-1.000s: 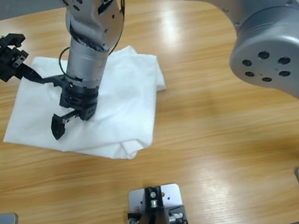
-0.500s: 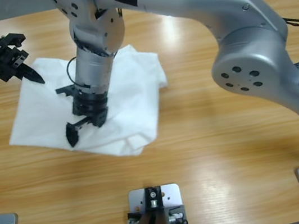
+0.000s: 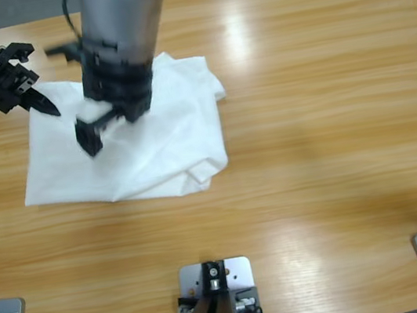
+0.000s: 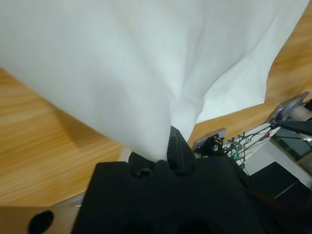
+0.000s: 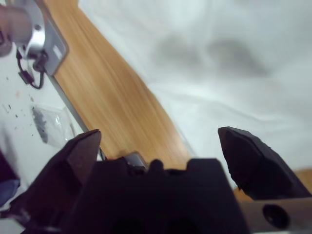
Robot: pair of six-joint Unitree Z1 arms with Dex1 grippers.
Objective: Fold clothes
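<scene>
Two grippers work your rumpled white cotton T-shirt (image 3: 151, 146) on the wooden table (image 3: 334, 144): left gripper (image 3: 43, 105) pinches its far-left corner, right gripper (image 3: 81, 105) hangs spread above it, so tugging risks dragging folds apart.

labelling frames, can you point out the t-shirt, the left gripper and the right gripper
T-shirt (image 3: 167, 143), high view, flat middle of the white cloth.
Left gripper (image 3: 40, 104), high view, shut black tips on the shirt's corner.
Right gripper (image 3: 99, 114), high view, between its open black tips above the shirt.
</scene>
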